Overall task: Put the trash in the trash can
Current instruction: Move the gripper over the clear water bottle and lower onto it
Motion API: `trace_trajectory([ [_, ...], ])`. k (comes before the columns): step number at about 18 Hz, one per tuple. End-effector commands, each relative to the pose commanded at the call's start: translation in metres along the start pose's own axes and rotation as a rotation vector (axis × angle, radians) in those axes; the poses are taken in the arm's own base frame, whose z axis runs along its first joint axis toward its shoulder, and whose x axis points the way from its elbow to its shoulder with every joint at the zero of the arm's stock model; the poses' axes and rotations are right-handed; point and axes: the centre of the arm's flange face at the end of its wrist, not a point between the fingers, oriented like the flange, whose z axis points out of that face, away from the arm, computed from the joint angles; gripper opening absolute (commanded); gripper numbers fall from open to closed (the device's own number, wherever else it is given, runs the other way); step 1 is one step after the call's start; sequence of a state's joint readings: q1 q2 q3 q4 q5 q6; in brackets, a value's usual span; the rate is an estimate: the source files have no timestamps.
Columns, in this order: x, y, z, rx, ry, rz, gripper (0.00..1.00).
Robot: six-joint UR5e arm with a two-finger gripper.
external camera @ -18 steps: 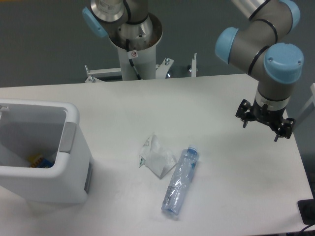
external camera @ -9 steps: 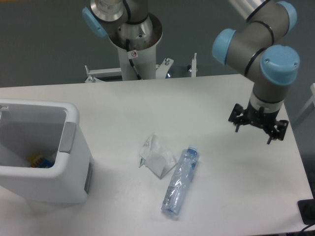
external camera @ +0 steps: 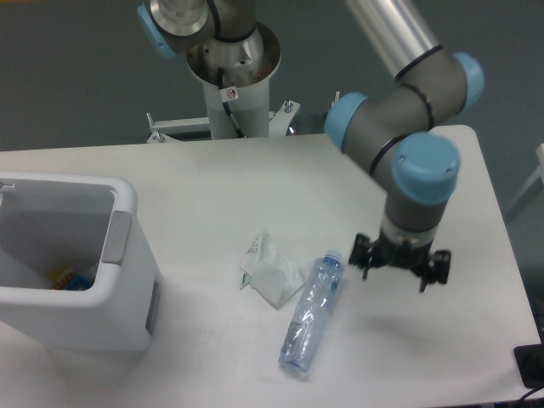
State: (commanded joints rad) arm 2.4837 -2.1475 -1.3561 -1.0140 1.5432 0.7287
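A crushed clear bluish plastic bottle (external camera: 310,313) lies on the white table, cap pointing up-right. A crumpled white wrapper (external camera: 270,270) with small green print lies just left of it, touching or nearly touching. The large white trash can (external camera: 72,263) with a grey tab (external camera: 117,238) stands at the left. My gripper (external camera: 399,269) hangs above the table just right of the bottle's cap, fingers spread, open and empty.
Something yellow and blue (external camera: 70,279) lies inside the trash can. The robot base column (external camera: 231,81) stands at the table's back edge. The table's right edge (external camera: 507,255) is near the arm.
My gripper has moved left and toward the front, from near the table's right edge to beside the bottle's cap. The bottle, wrapper and trash can have not moved.
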Motion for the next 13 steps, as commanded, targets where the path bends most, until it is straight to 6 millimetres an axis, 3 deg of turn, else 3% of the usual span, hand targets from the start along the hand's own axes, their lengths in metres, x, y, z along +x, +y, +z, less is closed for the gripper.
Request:
trace_trajectory([
  [7, 0.073, -0.035, 0.026, -0.021, 0.046, 0.097, 1.00],
  [10, 0.090, -0.048, 0.043, -0.031, 0.062, 0.121, 1.00],
  [12, 0.101, -0.056, 0.068, -0.050, 0.081, 0.123, 1.00],
  [13, 0.100, -0.060, 0.069, -0.047, 0.079, 0.123, 1.00],
])
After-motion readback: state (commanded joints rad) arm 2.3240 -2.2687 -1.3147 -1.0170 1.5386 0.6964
